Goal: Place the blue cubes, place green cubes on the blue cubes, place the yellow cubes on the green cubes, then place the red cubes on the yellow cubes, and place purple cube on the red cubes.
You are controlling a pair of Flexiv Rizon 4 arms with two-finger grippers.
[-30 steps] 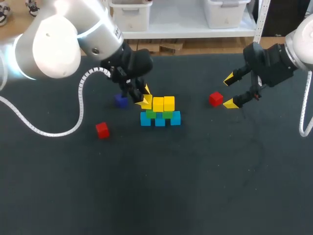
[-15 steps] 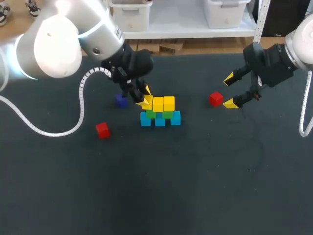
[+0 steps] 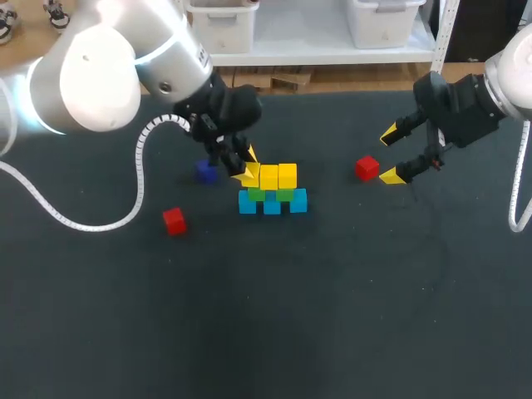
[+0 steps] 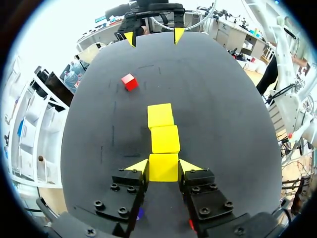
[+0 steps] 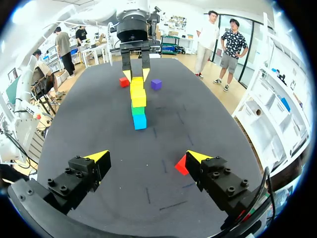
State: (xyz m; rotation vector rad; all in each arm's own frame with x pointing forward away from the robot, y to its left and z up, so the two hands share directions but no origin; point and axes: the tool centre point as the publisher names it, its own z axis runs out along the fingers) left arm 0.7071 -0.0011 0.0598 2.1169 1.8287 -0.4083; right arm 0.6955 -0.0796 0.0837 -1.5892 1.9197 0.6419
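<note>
Left red cube (image 3: 174, 220): lies alone on the desk (image 3: 332, 316), toward its left side.

Purple cube (image 3: 205, 171): sits farther back on the desk, just beside the left gripper (image 3: 247, 165).

Left gripper: fingers set narrow and clamped on the end yellow cube (image 4: 163, 167), one yellow tip against each of its sides. This cube stands in line with two more yellow cubes (image 3: 278, 175) and touches the nearer one.

Stack, mid-desk: the yellow row rests on green cubes (image 3: 285, 194), which rest on a row of blue cubes (image 3: 272, 204).

Right red cube (image 3: 366, 168): on the desk, right of the stack, just beside one tip of the right gripper (image 3: 390, 155).

Right gripper: fingers spread wide, gripping nothing.
</note>
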